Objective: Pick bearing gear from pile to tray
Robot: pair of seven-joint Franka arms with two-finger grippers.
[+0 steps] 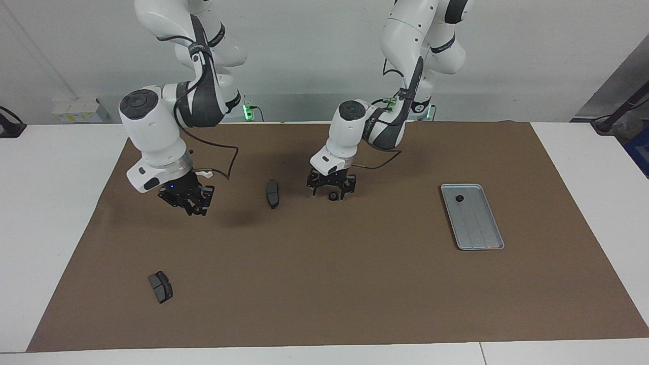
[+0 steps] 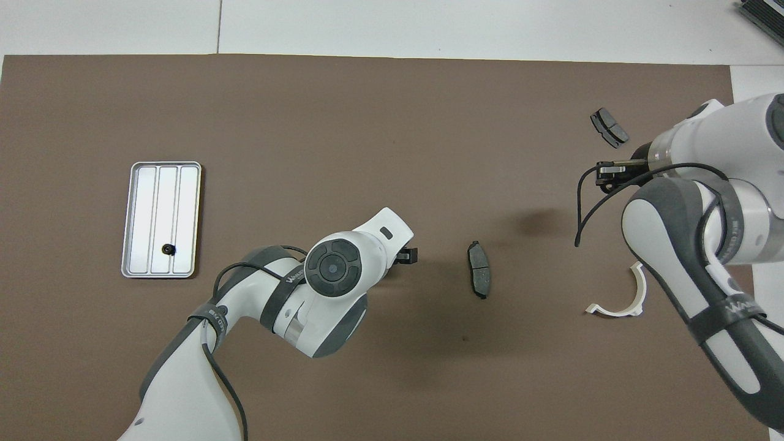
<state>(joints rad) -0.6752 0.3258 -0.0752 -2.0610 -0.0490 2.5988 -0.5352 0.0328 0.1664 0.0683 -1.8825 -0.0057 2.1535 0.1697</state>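
A small black bearing gear (image 1: 332, 196) lies on the brown mat, mid-table. My left gripper (image 1: 332, 190) is low over it and open, one finger on each side of the gear. In the overhead view the left arm's hand hides this gear. The silver tray (image 1: 479, 228) (image 2: 147, 208) lies toward the left arm's end of the table. One black gear (image 1: 459, 198) (image 2: 167, 248) rests in it at the end nearer the robots. My right gripper (image 1: 190, 200) (image 2: 612, 168) hangs above the mat at the right arm's end and holds a small black gear.
A dark brake pad (image 1: 272, 193) (image 2: 479, 269) lies beside the gear toward the right arm's end. A second brake pad (image 1: 160, 286) (image 2: 609, 127) lies farther from the robots. A white half-ring (image 2: 618, 300) lies nearer them, below the right arm. White table borders the mat.
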